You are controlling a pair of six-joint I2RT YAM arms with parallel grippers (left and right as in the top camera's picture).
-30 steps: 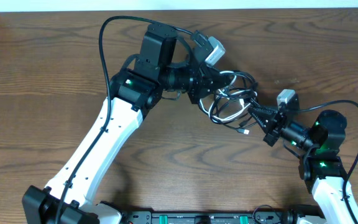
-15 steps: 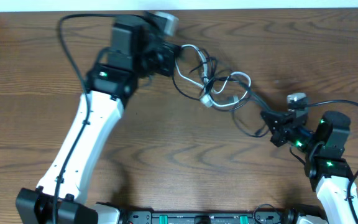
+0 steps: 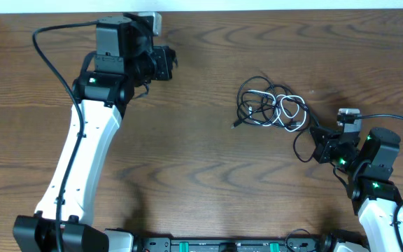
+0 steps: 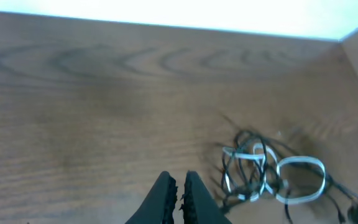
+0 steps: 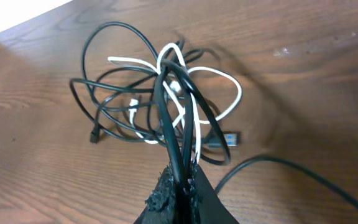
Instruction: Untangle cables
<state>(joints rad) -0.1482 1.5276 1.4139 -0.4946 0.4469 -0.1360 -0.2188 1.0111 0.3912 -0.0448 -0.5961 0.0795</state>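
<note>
1. One bundle of cables [image 3: 271, 110] lies right of centre on the surface [image 3: 208, 182], seen from overhead. The left claw [image 3: 169, 63] is well apart near the far edge, and the right claw [image 3: 319, 142] is at the bundle's right side.
2. Left wrist: the left claw is clenched on nothing, with the cables [image 4: 263, 174] ahead to its right.
3. Right wrist: the right claw [image 5: 180, 183] grips black strands of the cables [image 5: 166, 106], and white loops lie among them.

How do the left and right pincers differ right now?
The left pincer holds nothing; the right pincer clamps black strands of the cables. The left pincer sits well apart from the bundle; the right pincer is beside it. Both are shut.
</note>
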